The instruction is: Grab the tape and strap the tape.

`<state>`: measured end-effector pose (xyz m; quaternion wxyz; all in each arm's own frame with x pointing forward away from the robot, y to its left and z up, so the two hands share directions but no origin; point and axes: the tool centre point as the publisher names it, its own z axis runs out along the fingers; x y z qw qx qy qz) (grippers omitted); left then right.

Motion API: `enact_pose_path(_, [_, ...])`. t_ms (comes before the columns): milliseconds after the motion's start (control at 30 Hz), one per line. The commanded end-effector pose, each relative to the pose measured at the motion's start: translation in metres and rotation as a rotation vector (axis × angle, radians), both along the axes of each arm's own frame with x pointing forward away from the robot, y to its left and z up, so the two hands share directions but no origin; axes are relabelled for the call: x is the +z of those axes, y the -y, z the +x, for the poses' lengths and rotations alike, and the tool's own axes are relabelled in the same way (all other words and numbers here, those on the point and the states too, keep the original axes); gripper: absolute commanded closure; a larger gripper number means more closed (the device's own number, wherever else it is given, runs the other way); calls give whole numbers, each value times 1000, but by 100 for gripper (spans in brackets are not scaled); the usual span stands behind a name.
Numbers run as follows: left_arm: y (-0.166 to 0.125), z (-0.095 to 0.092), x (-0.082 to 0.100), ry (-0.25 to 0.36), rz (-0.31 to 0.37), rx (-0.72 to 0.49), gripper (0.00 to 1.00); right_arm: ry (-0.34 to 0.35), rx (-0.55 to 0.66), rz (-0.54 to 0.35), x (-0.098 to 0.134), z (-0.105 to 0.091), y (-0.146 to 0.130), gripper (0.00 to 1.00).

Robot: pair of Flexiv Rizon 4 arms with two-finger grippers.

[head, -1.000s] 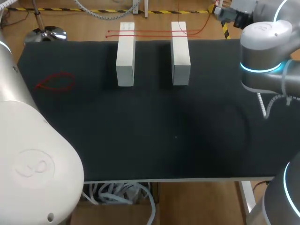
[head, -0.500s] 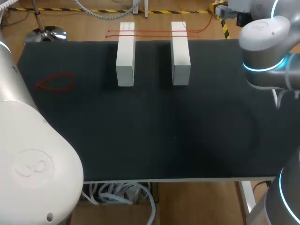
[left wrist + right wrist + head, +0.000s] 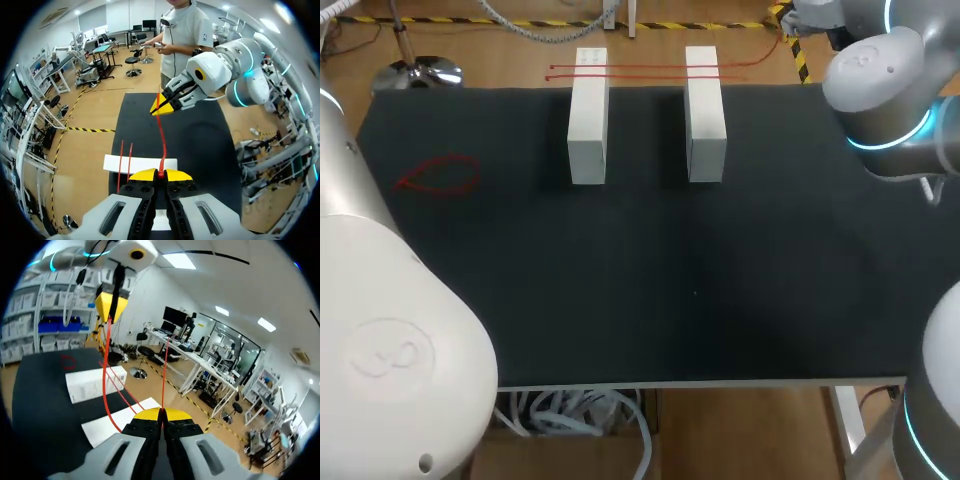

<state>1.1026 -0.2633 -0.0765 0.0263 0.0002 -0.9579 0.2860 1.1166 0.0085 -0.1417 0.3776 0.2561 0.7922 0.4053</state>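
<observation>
A thin red strap [image 3: 161,145] hangs in the air between my two grippers. My left gripper [image 3: 160,175] is shut on one end of it, and my right gripper [image 3: 167,106] is shut on the other end, ahead of the left one. In the right wrist view the right gripper [image 3: 161,415] pinches the strap [image 3: 104,390], which curves over to the left gripper [image 3: 111,305]. Two more red straps [image 3: 640,70] lie across the far ends of two white blocks [image 3: 588,115] [image 3: 705,112]. A looped red strap [image 3: 440,175] lies on the black mat's left side.
The black mat [image 3: 650,290] covers the table, with its near half bare. My right arm [image 3: 885,100] stands over the far right corner. My left arm's white body [image 3: 390,340] fills the near left. The two blocks stand side by side with a gap between them.
My right gripper has turned nearly in place. The blocks and the straps on the table lie as before.
</observation>
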Motion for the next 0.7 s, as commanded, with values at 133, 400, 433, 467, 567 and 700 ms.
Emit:
enact_pose_path(133, [0, 0, 1, -3, 5, -1, 100, -96, -45, -264, 10, 0, -3, 100])
enact_pose_path(400, [0, 0, 1, -3, 5, -1, 100, -87, -63, -240, 13, 1, -3, 100])
enact_pose_path(433, [0, 0, 1, -3, 5, -1, 100, -87, -63, -240, 13, 1, -3, 100])
enact_pose_path(467, [0, 0, 1, -3, 5, -1, 100, -87, -63, -240, 13, 1, -3, 100])
enact_pose_path(567, [0, 0, 1, -3, 5, -1, 100, -87, -63, -240, 13, 1, -3, 100])
enact_pose_path(700, [0, 0, 1, -3, 5, -1, 100, -38, -23, -311, 16, 4, -7, 100])
